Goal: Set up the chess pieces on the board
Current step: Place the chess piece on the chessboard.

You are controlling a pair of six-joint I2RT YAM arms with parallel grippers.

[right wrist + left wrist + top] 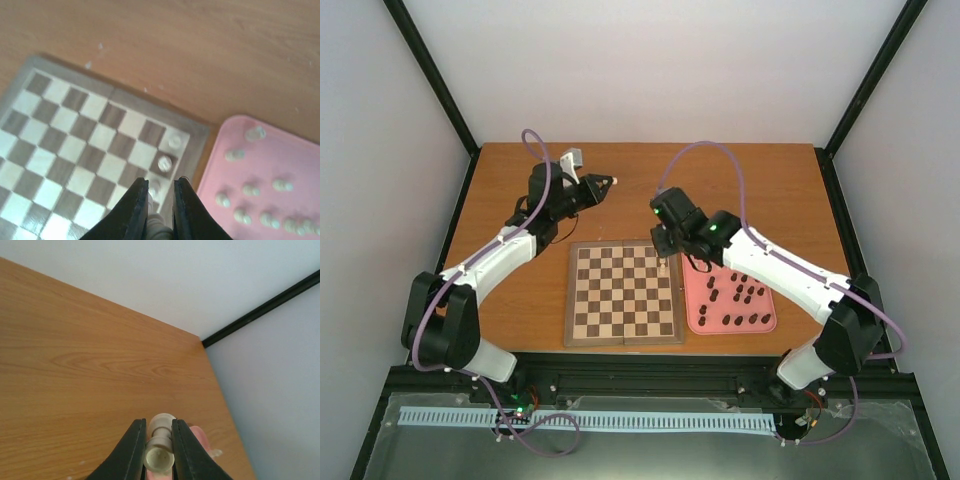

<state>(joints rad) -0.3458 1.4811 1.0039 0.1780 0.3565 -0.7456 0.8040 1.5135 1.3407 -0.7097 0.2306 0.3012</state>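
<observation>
Black fingers [131, 452] of the left claw [158, 424] fill the bottom of its own camera view. They pinch a cream chess piece [159, 458] tight. It lies along the fingers with its round base toward the camera. Seen from above, the left claw [608, 182] hangs over the far half of the counter [770, 180], past the far edge of the board [620, 300].

The right claw [161, 181] is nearly closed too, and a pale piece [156, 229] sits between its fingers. This claw is over the far right corner of the board [75, 135]. More cream chess pieces [164, 163] stand in a row on the squares by the board's right edge, starting at that corner.

The board lies flat in the middle of the counter, close to the near edge. A pink tray [692, 292] lies just beside the board's right edge. Many small pieces [738, 320] stand on the tray, and from above they look dark. The right arm reaches over the far right corner of the tray.
</observation>
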